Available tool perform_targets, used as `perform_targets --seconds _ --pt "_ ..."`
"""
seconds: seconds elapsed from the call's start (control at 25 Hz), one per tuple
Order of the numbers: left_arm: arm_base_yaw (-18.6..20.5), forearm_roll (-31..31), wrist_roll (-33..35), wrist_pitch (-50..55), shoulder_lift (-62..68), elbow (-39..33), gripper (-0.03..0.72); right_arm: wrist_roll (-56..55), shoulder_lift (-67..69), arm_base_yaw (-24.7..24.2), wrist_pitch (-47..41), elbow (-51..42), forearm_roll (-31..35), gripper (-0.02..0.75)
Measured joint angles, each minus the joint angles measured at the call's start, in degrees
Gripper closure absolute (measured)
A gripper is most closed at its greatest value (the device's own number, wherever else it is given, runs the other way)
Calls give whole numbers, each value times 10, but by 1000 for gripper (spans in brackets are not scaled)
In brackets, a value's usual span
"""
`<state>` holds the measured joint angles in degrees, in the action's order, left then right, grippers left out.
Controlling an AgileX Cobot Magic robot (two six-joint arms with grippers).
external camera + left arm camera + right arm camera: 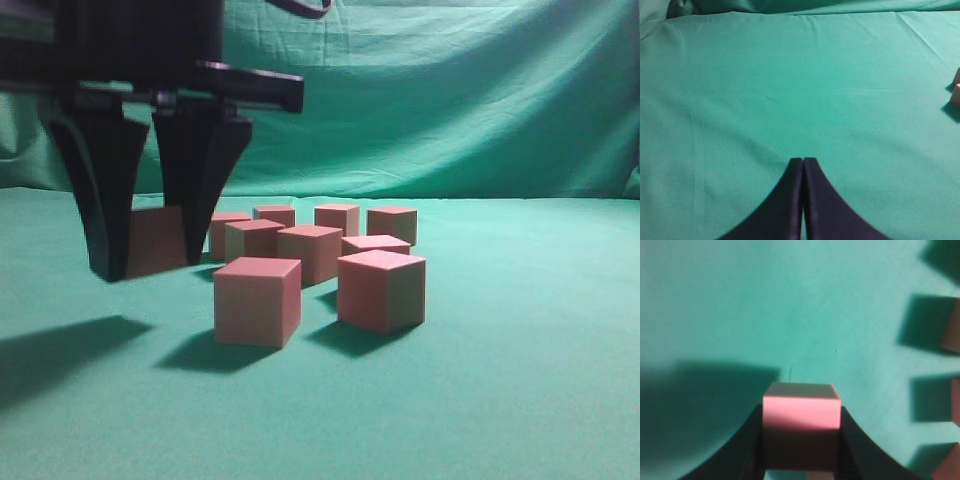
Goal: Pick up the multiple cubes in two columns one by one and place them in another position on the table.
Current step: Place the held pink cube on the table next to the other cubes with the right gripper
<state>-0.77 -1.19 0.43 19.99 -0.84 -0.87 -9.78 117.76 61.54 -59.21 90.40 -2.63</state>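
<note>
So there we had the right claw [150,255] clamped on one cube [158,240], its two dark fingers pressed flat against opposite faces, jaws standing part-way apart at just the block's width. In the right wrist view the held cube [801,412] sat square between the fingers, pink face toward the lens, with bare green cloth beyond it. In the exterior view the fingertips showed low at the left, but we could not tell whether they touched the bench [520,380] or hung just above it. The other cubes [320,265] stood grouped just to the right of the claw, nine that we could count, two at the front [258,300] a little apart from each other and the rest bunched behind in rough rows. The left claw [803,162] was fully closed with nothing in it, hovering over an open stretch of cloth, only a sliver of a cube [956,95] showing at the right edge of its view. We judged this the carry or set-down step for one block. The next move called for a level descent to the cloth at a spot well apart from the group, then an easy parting of the fingers and a straight lift clear, so the block would not tip or drag.
</note>
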Motion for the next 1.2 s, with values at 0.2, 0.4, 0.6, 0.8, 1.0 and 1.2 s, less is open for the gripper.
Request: perform_targets --seconds 0.2,0.4,0.6,0.8,1.0,1.2 --pt "0 0 0 0 0 0 688 -2 22 0 8 -1 0 479" --pt "0 0 0 0 0 0 688 -2 26 0 8 -1 0 479" --pt "0 0 0 0 0 0 688 -15 31 0 5 -1 0 479" --pt "0 0 0 0 0 0 688 -17 32 0 4 -1 0 479" --pt "0 0 0 0 0 0 688 -3 34 0 2 -1 0 339" --pt "0 0 0 0 0 0 688 -1 22 0 2 -1 -7 83"
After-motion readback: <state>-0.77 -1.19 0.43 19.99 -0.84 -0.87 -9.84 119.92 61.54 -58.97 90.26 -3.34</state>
